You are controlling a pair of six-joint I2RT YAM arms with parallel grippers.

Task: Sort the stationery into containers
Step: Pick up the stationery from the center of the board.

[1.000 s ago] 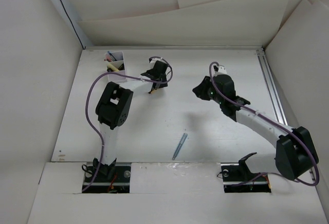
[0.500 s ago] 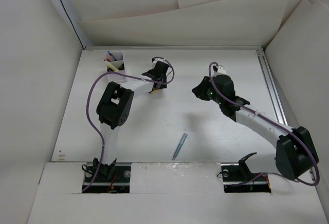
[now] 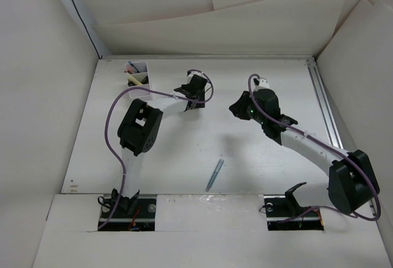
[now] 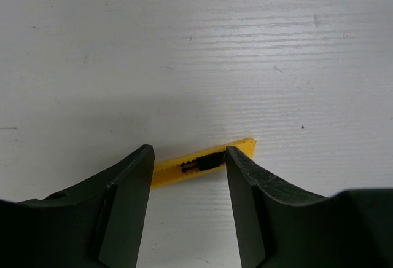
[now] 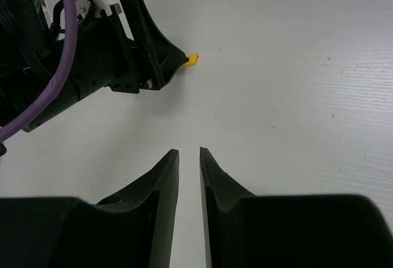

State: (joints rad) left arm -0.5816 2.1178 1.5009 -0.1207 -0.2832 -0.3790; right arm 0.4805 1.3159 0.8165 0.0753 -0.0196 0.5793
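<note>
The yellow stationery piece (image 4: 202,165) with its black slider lies flat on the desk (image 4: 196,47), crosswise between the fingers of the open left claw (image 4: 188,150), its tip poking past one finger. Closing now could skid or pivot it away (my guess). Left of that claw, the white container (image 3: 146,69) holds a few pens (image 3: 132,70). The right claw (image 5: 189,154), off to the other side, is nearly closed and empty.

We're seeing white tubular links and bulky black joint housings on the left arm (image 3: 140,128) and right arm (image 3: 307,147), a purple cable (image 3: 110,126) looping along each, matte black wedge fingers (image 4: 126,206) on the left gripper (image 4: 188,151).
</note>
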